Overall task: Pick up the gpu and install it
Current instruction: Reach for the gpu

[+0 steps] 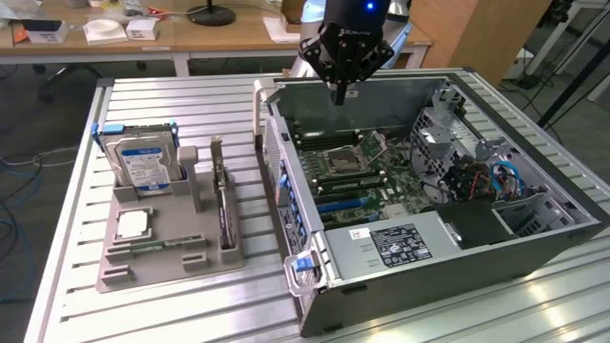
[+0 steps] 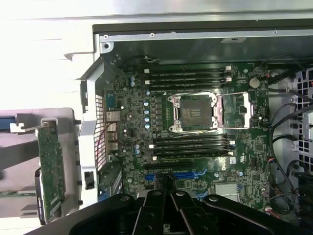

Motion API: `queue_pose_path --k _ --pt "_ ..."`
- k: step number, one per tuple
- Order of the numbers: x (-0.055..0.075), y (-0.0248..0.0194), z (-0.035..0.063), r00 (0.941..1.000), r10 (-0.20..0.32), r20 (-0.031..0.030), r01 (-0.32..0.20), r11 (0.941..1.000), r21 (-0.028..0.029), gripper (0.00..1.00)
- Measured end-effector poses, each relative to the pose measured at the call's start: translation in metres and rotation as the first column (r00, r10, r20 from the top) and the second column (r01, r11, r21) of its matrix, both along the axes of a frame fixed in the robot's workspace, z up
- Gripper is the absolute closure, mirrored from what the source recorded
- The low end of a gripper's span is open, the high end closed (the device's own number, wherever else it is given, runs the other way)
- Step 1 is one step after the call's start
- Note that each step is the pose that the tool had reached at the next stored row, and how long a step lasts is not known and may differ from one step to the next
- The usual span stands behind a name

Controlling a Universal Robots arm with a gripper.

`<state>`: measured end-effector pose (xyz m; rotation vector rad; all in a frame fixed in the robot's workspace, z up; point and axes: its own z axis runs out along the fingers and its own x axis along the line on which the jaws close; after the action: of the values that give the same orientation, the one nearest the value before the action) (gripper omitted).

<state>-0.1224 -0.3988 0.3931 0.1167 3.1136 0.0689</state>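
We are hovering our hand [image 1: 338, 96], seemingly closed and empty, well apart from the light, stiff, fragile gpu [image 1: 221, 204], judging its upper edge the safest hold.

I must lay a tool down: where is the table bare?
The table is bare beyond the hard drive, and nearer the camera than the grey holder. The strip between holder and computer case is narrow.
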Motion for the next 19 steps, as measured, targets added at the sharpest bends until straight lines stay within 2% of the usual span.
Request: queue_pose_path --k 19 --pt "-0.015 0.0000 -0.0005 1.0000 0.000 0.0000 0.000 1.0000 -0.0001 0.89"
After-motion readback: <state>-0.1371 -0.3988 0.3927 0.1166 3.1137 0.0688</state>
